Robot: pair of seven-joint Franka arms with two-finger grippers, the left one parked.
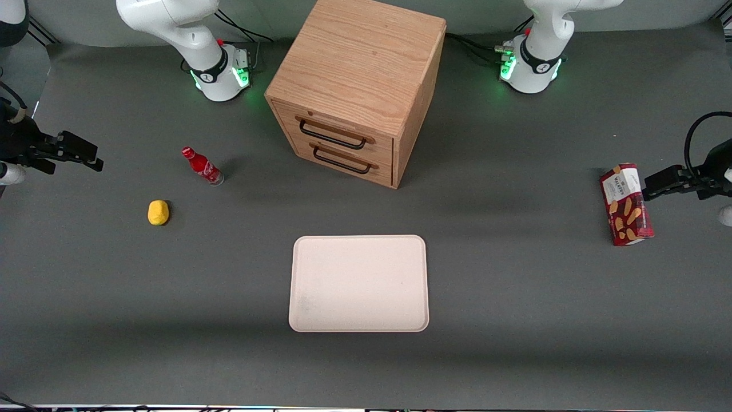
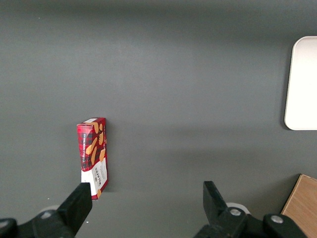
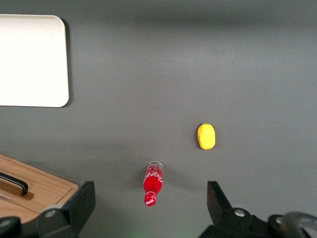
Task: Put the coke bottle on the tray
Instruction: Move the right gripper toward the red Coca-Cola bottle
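- Right wrist view: gripper (image 3: pixel 148 210) hangs high above the upright coke bottle (image 3: pixel 153 183), fingers spread wide, empty, bottle roughly between them.
- Bottle stands beside the lemon (image 1: pixel 158 212), well apart from the tray (image 1: pixel 359 283).

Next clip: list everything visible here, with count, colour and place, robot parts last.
coke bottle: one, red cap and label, standing on the table toward the working arm's end.
lemon: one, yellow, on the table nearer the front camera than the bottle.
tray: one, pale cream, mid-table, in front of the cabinet.
drawer cabinet: one, wooden, two dark handles.
biscuit box: one, red, toward the parked arm's end.
pincer: one, black, open, off the bottle at the working arm's end.
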